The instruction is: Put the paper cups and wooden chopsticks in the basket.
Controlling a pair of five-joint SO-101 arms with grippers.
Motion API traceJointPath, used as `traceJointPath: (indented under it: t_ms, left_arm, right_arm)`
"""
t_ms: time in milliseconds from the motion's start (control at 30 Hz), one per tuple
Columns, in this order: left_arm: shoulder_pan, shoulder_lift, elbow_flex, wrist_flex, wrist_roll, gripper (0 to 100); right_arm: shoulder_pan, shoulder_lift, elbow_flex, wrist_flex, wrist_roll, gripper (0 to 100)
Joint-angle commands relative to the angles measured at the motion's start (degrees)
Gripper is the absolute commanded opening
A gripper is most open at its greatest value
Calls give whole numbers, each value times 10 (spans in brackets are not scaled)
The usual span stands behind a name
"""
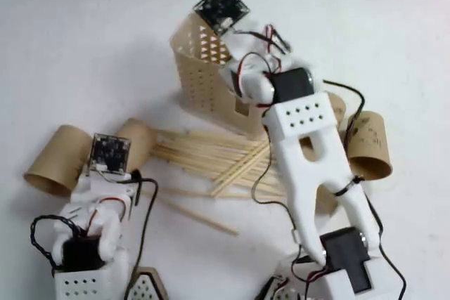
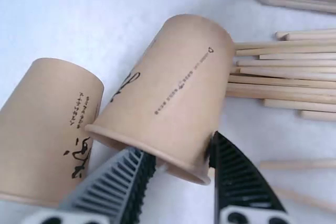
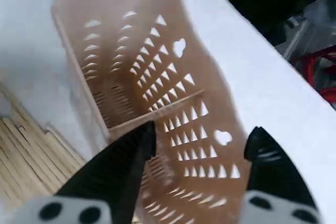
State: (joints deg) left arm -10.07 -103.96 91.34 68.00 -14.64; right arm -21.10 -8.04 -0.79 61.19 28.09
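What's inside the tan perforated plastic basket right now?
The tan perforated plastic basket shows only its bare walls and floor; nothing lies in the visible part. Its near end is hidden behind the right gripper, whose black fingers are spread open.

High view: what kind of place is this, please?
Probably a robotics test bench: two robot arms at a white table, with paper cups, wooden chopsticks and a basket laid out.

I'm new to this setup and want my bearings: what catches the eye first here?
A heap of wooden chopsticks lies mid-table beside a perforated basket. The right gripper hangs open and empty over the basket, while the left gripper sits open at the rim of a tipped-over paper cup.
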Motion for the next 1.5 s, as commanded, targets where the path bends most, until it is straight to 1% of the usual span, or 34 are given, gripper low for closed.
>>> traceJointPath:
  t_ms: [0,100,200,367,500,600,667,767,967,1233,1333,1467]
  left_arm:
    - [-5,-5,-4,-14,2,180]
    - [-5,-5,-4,-14,2,180]
    - [-5,-5,-4,-14,2,180]
    - [-5,-5,-4,-14,2,180]
    - [-5,-5,-4,-14,2,180]
    - [-5,-5,-4,-14,2,180]
    - [-5,-5,-4,-14,2,180]
    - [-5,-5,-4,-14,2,180]
    - [-5,-5,-3,-14,2,180]
    - [-5,-5,-3,-13,2,180]
    - [-5,-5,-3,-13,2,180]
    - [-5,-5,-3,-13,2,180]
  right_arm:
    - [6,-41,-47,36,-5,265]
    - [9,-73,-72,81,-5,265]
    - [29,-108,-83,138,-5,265]
    - [98,-152,-79,242,-3,260]
    - [166,-163,-65,328,75,241]
    - [195,-163,-18,340,120,236]
    - [207,-160,32,318,145,236]
    - [217,-163,122,250,175,236]
    - [218,-160,277,77,203,236]
    - [236,-159,431,-175,255,234]
    - [247,-159,464,-229,262,234]
    - [257,-158,484,-269,262,233]
